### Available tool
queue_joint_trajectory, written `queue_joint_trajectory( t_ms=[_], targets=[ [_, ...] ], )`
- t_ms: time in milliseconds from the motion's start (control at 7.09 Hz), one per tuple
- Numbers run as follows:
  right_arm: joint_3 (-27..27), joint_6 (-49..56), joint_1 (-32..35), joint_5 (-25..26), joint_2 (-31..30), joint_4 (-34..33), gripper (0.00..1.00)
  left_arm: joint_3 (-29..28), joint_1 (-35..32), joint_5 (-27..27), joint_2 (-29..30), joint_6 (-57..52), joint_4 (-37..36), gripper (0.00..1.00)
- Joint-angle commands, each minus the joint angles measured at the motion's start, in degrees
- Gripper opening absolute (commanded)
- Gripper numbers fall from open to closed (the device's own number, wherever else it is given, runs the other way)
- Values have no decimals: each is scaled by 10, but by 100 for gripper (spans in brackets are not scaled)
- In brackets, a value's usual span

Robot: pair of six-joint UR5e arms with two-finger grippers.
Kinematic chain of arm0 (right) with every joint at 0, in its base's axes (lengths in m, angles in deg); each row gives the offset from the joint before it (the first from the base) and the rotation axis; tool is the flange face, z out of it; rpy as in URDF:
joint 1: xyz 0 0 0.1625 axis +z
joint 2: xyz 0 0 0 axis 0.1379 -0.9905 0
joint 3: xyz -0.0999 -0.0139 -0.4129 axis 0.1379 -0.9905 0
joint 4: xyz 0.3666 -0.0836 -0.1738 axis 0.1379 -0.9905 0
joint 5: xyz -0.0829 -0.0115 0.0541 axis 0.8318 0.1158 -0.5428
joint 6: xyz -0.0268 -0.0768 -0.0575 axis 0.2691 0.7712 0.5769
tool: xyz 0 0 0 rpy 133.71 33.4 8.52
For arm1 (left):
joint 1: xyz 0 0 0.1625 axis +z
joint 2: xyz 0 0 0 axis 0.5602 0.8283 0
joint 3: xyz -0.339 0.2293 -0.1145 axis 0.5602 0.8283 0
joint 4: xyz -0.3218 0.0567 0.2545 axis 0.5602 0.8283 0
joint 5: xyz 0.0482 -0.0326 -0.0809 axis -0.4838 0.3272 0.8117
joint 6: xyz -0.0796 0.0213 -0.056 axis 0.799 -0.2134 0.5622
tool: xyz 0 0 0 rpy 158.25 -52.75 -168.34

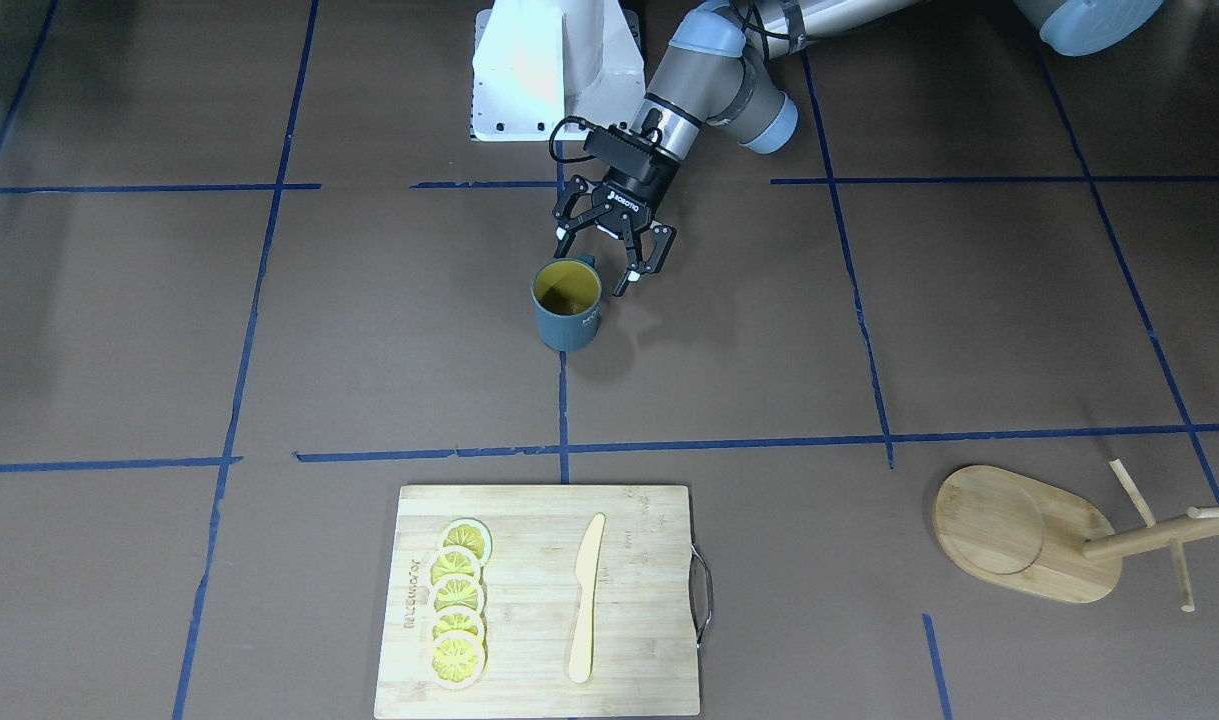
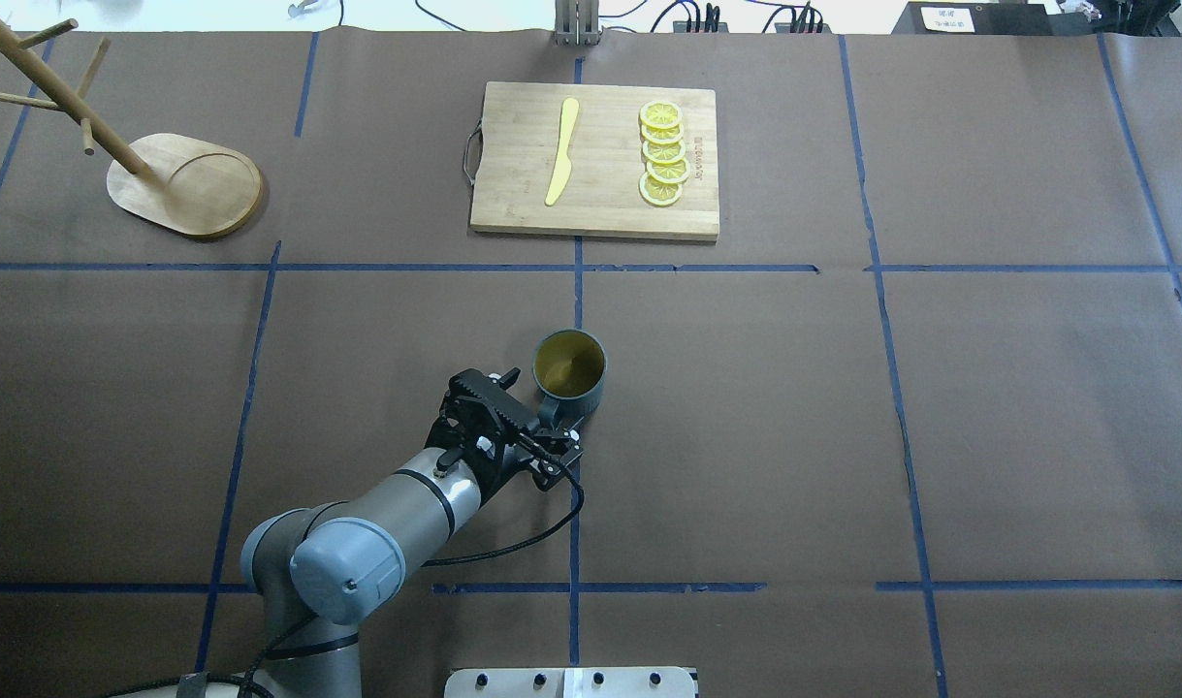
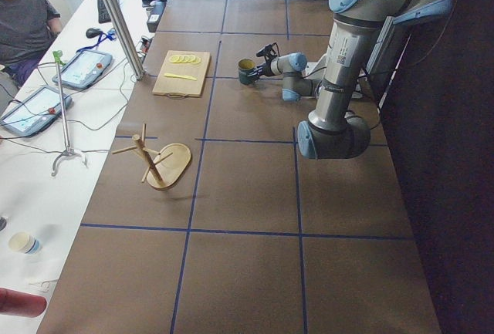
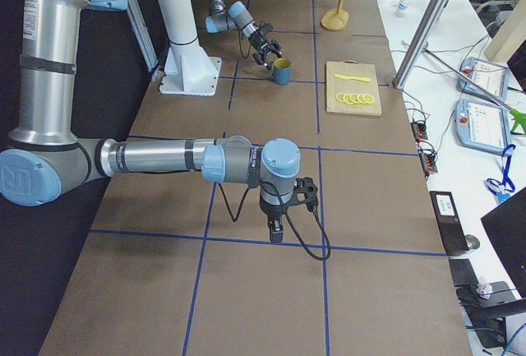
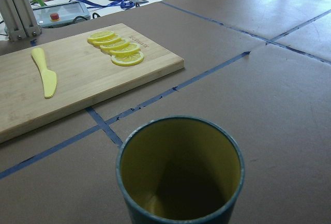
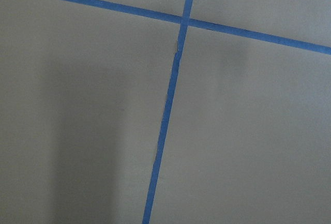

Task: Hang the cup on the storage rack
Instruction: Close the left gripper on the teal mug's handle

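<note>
One cup [image 1: 567, 305], one rack [image 1: 1019, 530] (five slices [image 1: 458, 595])

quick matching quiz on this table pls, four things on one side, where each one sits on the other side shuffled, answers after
Things:
1. cup
2. storage rack
3. knife
4. lemon slices

Places:
A. overlapping in a row on the cutting board
B. far left corner of the overhead view
C. lying alone on the cutting board, apart from the row
D. mid-table, at the open fingers of the left gripper

Pairs: 1-D, 2-B, 3-C, 4-A
</note>
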Motion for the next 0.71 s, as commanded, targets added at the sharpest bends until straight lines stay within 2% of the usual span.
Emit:
queue_joint_trajectory(
  t_ms=[0,141,282,423,564],
  targets=[
    [1,0,0,0,0,0,100,-14,2,3,6,13,0,84],
    [1,0,0,0,0,1,100,-13,4,4,6,16,0,64],
    [1,0,1,0,0,0,100,-12,4,4,4,25,1,32],
    [2,0,0,0,0,0,100,-13,5,4,3,26,1,13],
    [2,0,0,0,0,0,100,-10,5,3,4,27,2,4]
  ],
)
